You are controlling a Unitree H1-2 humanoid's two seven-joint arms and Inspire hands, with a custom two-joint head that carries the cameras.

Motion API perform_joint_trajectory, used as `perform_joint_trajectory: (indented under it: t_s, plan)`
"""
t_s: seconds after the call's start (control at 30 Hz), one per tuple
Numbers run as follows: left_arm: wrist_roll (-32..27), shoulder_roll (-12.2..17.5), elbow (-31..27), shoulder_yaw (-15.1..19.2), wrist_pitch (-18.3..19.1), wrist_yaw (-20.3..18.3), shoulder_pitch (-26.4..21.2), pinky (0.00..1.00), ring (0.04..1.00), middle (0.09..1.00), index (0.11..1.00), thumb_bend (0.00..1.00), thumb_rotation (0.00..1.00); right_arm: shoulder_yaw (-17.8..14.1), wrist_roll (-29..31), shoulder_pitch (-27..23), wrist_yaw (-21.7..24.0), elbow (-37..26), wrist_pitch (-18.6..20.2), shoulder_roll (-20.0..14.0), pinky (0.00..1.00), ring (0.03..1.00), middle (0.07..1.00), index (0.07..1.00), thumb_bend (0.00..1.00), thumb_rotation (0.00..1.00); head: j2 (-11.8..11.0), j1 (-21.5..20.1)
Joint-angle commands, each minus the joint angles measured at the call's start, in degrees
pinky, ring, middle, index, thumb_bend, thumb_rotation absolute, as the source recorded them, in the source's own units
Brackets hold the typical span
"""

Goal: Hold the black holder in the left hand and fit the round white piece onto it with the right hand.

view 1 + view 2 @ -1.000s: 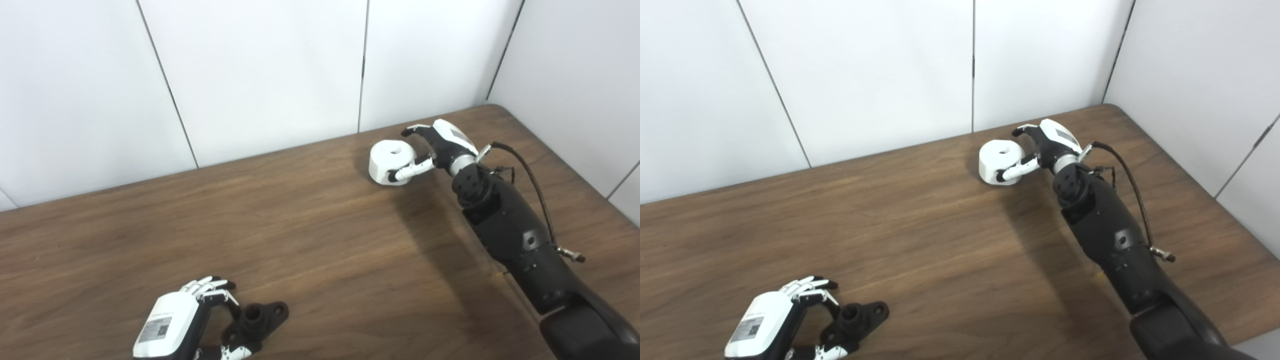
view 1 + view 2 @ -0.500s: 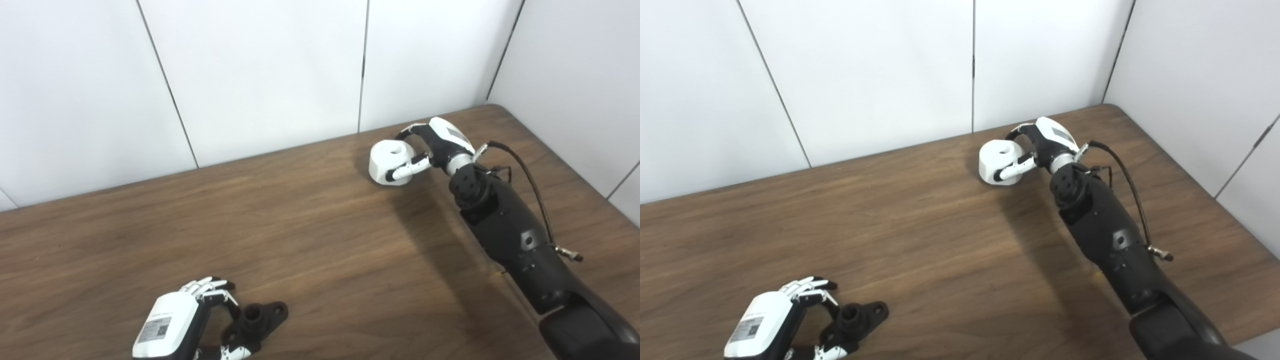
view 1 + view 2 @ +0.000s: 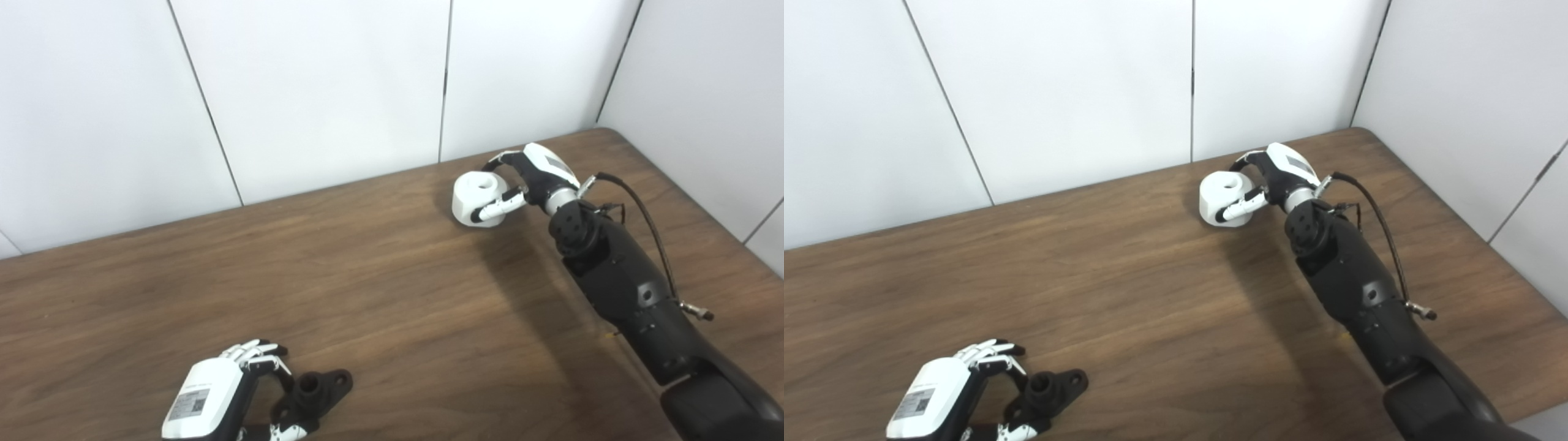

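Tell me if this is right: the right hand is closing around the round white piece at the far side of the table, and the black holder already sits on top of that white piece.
Not quite. The black holder is held in the left hand at the near edge of the table, far from the round white piece. The left eye view shows this. The right hand is indeed closing around the white piece at the far side.

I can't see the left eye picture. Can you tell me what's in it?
A robot's right robot hand wraps its fingers around a round white piece at the far side of a brown wooden table. Near the bottom edge, the left robot hand curls around a black holder. Plain white wall panels stand behind.
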Motion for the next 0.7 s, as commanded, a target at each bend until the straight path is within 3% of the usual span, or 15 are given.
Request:
perform_joint_trajectory:
  t_s: [0.0, 0.3, 0.33, 0.4, 0.67]
  plan:
    - [0.95, 1.40, 1.38, -0.28, 2.09, -4.07, 2.34, 0.85, 0.862, 0.790, 0.487, 0.52, 0.06, -0.60, -0.42, -2.06, -2.31, -1.92, -2.79, -1.58, 0.82, 0.937, 0.889, 0.691, 0.86, 0.27, -0.01, -0.03]
    - [0.58, 1.08, 0.87, -0.24, 2.01, -4.17, 2.52, 0.85, 0.861, 0.788, 0.487, 0.52, 0.06, -0.86, -0.72, -1.10, -6.56, -1.33, -7.00, -1.48, 0.86, 0.927, 0.856, 0.596, 0.80, 0.17, 0.03, -0.06]
    - [0.57, 1.00, 0.90, -0.20, 1.94, -4.06, 2.58, 0.85, 0.860, 0.786, 0.487, 0.52, 0.06, -0.93, -0.59, -1.05, -6.65, -1.32, -7.13, -1.47, 0.87, 0.932, 0.857, 0.535, 0.64, 0.16, 0.05, -0.03]
    - [0.46, 0.81, 0.75, -0.21, 2.06, -4.29, 2.61, 0.84, 0.860, 0.786, 0.487, 0.52, 0.06, -1.05, -0.52, -0.89, -7.12, -1.28, -7.77, -1.48, 0.87, 0.933, 0.856, 0.502, 0.55, 0.15, 0.01, 0.22]
    - [0.48, 0.25, 0.58, -0.12, 2.41, -4.94, 2.57, 0.84, 0.866, 0.791, 0.487, 0.52, 0.06, -1.19, -0.95, -0.61, -10.04, 0.03, -10.34, -1.44, 0.84, 0.900, 0.814, 0.485, 0.52, 0.14, -0.06, 0.44]
